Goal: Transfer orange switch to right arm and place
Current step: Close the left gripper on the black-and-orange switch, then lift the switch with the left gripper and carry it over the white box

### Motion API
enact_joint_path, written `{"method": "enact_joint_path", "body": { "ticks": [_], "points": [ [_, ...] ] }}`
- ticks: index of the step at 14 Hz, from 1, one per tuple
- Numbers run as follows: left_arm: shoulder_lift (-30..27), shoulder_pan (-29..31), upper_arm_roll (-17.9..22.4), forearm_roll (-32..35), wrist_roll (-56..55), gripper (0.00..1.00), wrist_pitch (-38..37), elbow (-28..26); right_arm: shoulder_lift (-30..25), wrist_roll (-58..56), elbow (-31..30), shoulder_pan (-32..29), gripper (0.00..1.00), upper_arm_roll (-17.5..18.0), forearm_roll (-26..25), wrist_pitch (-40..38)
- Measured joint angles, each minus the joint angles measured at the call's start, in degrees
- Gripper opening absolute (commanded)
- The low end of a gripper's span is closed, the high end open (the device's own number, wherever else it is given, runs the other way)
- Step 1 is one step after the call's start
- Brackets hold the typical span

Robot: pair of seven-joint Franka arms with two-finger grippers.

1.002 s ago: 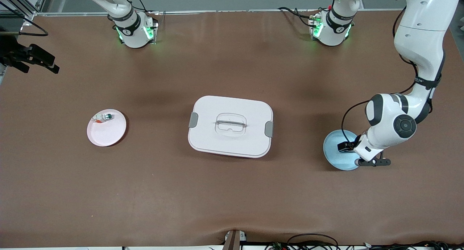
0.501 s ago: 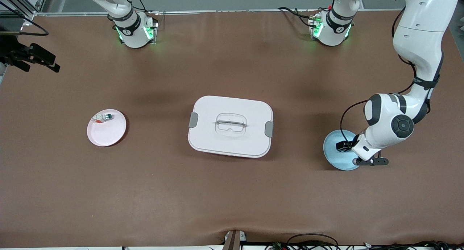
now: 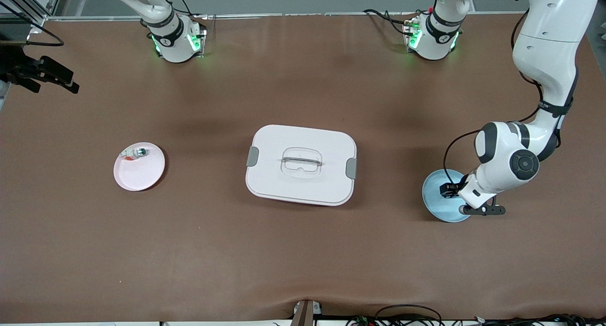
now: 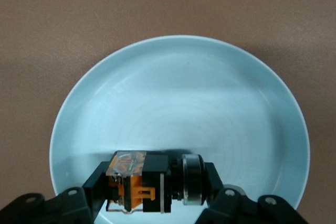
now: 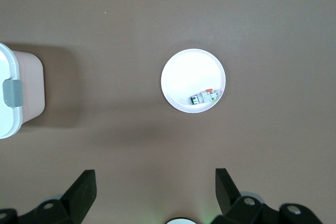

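The orange switch [image 4: 142,182], a small black body with orange parts and a round ringed cap, lies on its side in the pale blue plate [image 4: 184,93] at the left arm's end of the table. My left gripper [image 4: 155,182] is down in that plate [image 3: 433,198], starting to close around the switch, with one finger at each end of it. In the front view the left hand [image 3: 473,196] covers the switch. My right gripper [image 5: 155,182] hangs high over the table, open with nothing between its fingers.
A pink plate [image 3: 139,174] toward the right arm's end holds a small white-and-green part [image 3: 137,152]; the right wrist view shows that plate [image 5: 184,77] below. A white lidded box [image 3: 300,165] with grey clips stands mid-table between the plates.
The left gripper's fingers have started to close around the orange switch in the blue plate, and the left hand shifted slightly. The right arm has not moved.
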Motion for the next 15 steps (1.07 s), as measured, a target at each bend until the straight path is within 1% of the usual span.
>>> {"method": "enact_joint_path", "body": {
  "ticks": [1,3,4,5,6,9,12,15],
  "points": [
    [0.0,0.0,0.0,0.0,0.0,0.55,0.0,0.0,0.0,0.0,0.0,0.0,1.0,0.0,0.0,0.0],
    [0.0,0.0,0.0,0.0,0.0,0.26,0.0,0.0,0.0,0.0,0.0,0.0,1.0,0.1,0.1,0.0],
    [0.0,0.0,0.0,0.0,0.0,0.14,0.0,0.0,0.0,0.0,0.0,0.0,1.0,0.3,0.1,0.0],
    [0.0,0.0,0.0,0.0,0.0,0.04,-0.1,0.0,0.0,0.0,0.0,0.0,1.0,0.3,0.1,0.0],
    [0.0,0.0,-0.1,0.0,0.0,0.0,-0.7,0.2,0.0,0.0,0.0,0.0,1.0,0.3,0.1,-0.1],
    [-1.4,0.0,-0.7,0.0,0.0,0.0,-5.6,2.1,0.0,0.0,0.0,0.0,1.0,0.1,0.1,-0.3],
    [-5.2,0.1,-3.1,-0.5,-0.3,0.01,-13.1,5.1,0.0,0.0,0.0,0.0,1.0,0.0,0.1,-0.3],
    [-9.0,-0.1,-5.4,-5.4,-0.8,0.01,-21.8,9.0,0.0,0.0,0.0,0.0,1.0,0.1,0.1,-0.3]
  ]
}}
